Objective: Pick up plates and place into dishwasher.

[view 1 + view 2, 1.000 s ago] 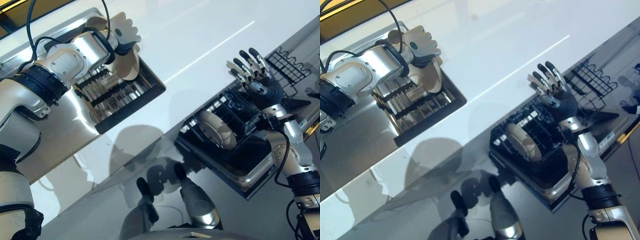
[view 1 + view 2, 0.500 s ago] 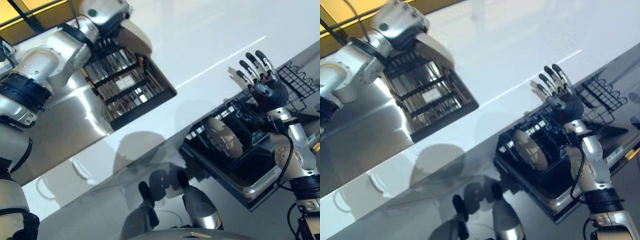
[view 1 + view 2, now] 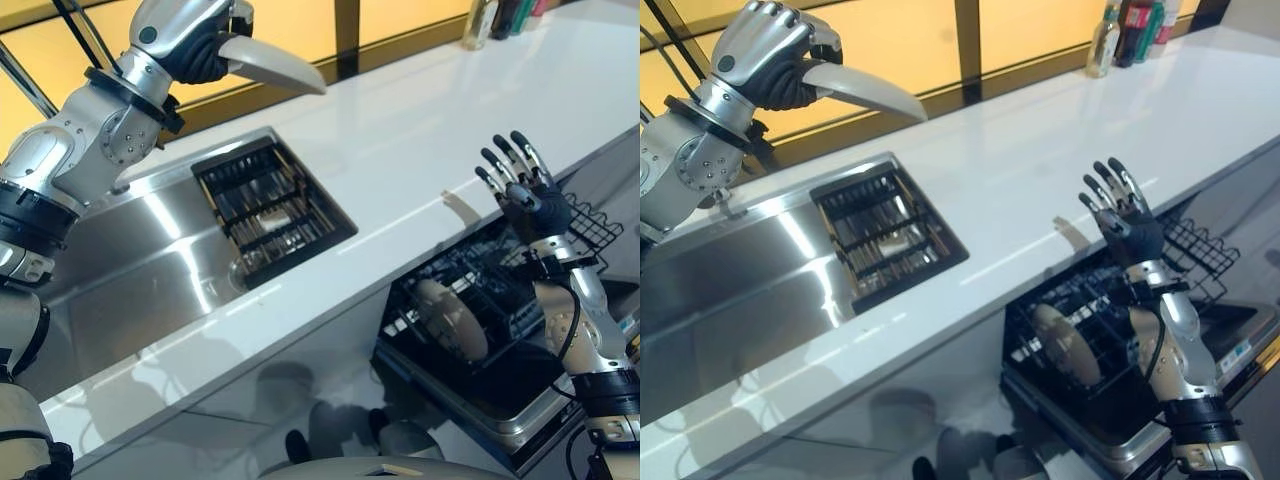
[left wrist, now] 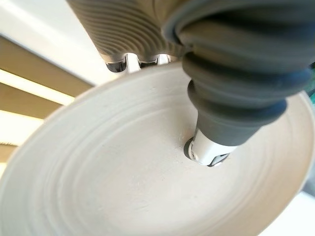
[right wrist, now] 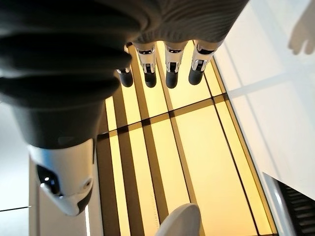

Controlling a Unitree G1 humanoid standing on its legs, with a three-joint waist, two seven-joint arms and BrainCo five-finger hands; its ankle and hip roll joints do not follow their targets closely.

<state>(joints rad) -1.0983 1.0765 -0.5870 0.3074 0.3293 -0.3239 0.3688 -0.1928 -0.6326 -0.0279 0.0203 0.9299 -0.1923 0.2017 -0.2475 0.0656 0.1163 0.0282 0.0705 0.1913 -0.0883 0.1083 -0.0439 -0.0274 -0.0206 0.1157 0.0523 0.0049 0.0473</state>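
- Left eye view: the left hand (image 3: 190, 45) is gripping a plate (image 3: 270, 66), now lifted clear of the sink rack (image 3: 265, 208) at far left; transfer is starting.
- Right eye view: the right hand (image 3: 1123, 215) is hovering spread and empty over the dishwasher rack (image 3: 1080, 330), where another plate (image 3: 1065, 345) is standing.
- Left wrist view: the thumb is pressing the plate's face; fingers are probably curling behind the rim.
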